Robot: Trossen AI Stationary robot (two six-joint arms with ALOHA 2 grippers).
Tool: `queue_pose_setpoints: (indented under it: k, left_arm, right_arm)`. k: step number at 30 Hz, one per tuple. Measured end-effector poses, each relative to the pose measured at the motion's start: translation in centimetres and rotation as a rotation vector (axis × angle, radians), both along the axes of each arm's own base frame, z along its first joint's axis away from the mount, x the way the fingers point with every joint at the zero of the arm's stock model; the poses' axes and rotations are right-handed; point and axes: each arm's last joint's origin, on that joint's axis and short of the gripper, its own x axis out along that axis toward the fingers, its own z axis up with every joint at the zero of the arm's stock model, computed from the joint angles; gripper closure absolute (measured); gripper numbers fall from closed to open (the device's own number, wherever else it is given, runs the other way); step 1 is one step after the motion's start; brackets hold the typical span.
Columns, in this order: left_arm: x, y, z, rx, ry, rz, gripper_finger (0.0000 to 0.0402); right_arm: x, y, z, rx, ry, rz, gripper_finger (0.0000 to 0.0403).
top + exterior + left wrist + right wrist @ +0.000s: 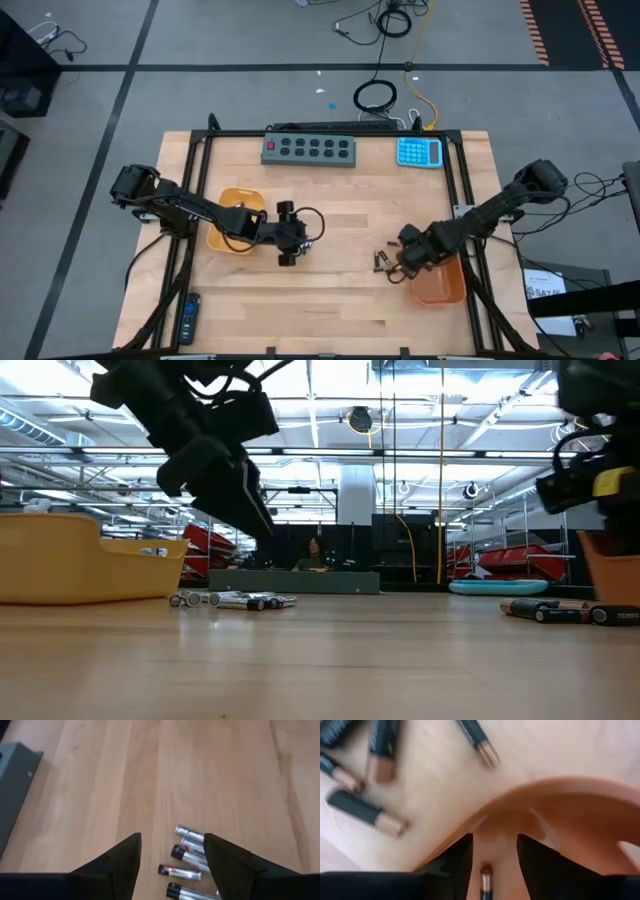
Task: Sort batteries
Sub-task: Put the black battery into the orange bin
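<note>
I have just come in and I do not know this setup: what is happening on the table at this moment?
Two arms sort batteries. The right end effector is empty over the orange tray, where a dark battery lies; more dark ones lie beside it. The left end effector is open above the silvery batteries, near the yellow tray.

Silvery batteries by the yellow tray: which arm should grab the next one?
Left. Its open claw hangs right over the silvery batteries, while the right claw is empty over the orange tray.
</note>
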Motion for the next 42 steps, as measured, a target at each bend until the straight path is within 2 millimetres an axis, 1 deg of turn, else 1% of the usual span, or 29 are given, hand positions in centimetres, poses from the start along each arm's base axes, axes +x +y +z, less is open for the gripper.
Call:
queue_pose_setpoints:
  k: [7, 14, 18, 20, 23, 25, 27, 29, 31, 33, 34, 35, 39, 42]
  left_arm:
    - [-0.1, -0.1, -0.1, 0.005, 0.006, 0.007, 0.0176]
    - [-0.3, -0.1, -0.2, 0.022, 0.033, 0.017, 0.0176]
    - [-0.4, 0.0, -0.3, 0.024, 0.04, 0.02, 0.0176]
    - [-0.5, 0.2, -0.4, 0.001, 0.056, 0.033, 0.0176]
    - [-0.6, 0.6, -0.6, -0.068, 0.086, 0.041, 0.0176]
    - [-0.6, 0.7, -0.6, -0.08, 0.089, 0.048, 0.0176]
    - [-0.5, 0.7, -0.5, -0.082, 0.081, 0.047, 0.0176]
    - [-0.5, 0.6, -0.5, -0.084, 0.071, 0.045, 0.0176]
    - [-0.4, 0.6, -0.4, -0.086, 0.061, 0.046, 0.0176]
    - [-0.3, 0.6, -0.4, -0.089, 0.054, 0.048, 0.0176]
    - [-0.3, 0.6, -0.4, -0.09, 0.052, 0.049, 0.0176]
    - [-0.3, 0.6, -0.4, -0.091, 0.051, 0.05, 0.0176]
    - [-0.4, 0.3, -0.4, -0.092, 0.06, 0.042, 0.0176]
    - [-0.4, 0.3, -0.4, -0.093, 0.059, 0.039, 0.0176]
  right_arm:
    - [1.5, -3.2, -0.5, -0.082, 0.002, 0.036, 0.0259]
    - [2.6, -6.0, -0.7, -0.121, -0.004, 0.134, 0.0259]
    - [2.6, -7.4, -0.6, -0.154, 0.018, 0.195, 0.0259]
    - [2.4, -8.0, -0.2, -0.132, 0.062, 0.211, 0.0259]
    - [2.1, -8.1, 1.4, -0.066, 0.153, 0.214, 0.0259]
    - [2.1, -7.9, 2.9, -0.056, 0.215, 0.224, 0.0259]
    - [2.3, -7.4, 4.8, -0.058, 0.25, 0.238, 0.0259]
    - [3.3, -6.8, 7.0, -0.069, 0.202, 0.249, 0.0259]
    - [4.8, -6.3, 9.2, -0.105, 0.076, 0.268, 0.0259]
    - [6.5, -5.9, 10.5, -0.164, -0.065, 0.308, 0.0259]
    - [7.3, -5.7, 10.6, -0.18, -0.119, 0.336, 0.0259]
    - [8.0, -5.7, 10.2, -0.182, -0.144, 0.366, 0.0259]
    - [10.3, -5.6, 7.4, -0.091, -0.116, 0.475, 0.0256]
    - [11.6, -5.5, 5.7, -0.031, -0.117, 0.532, 0.0244]
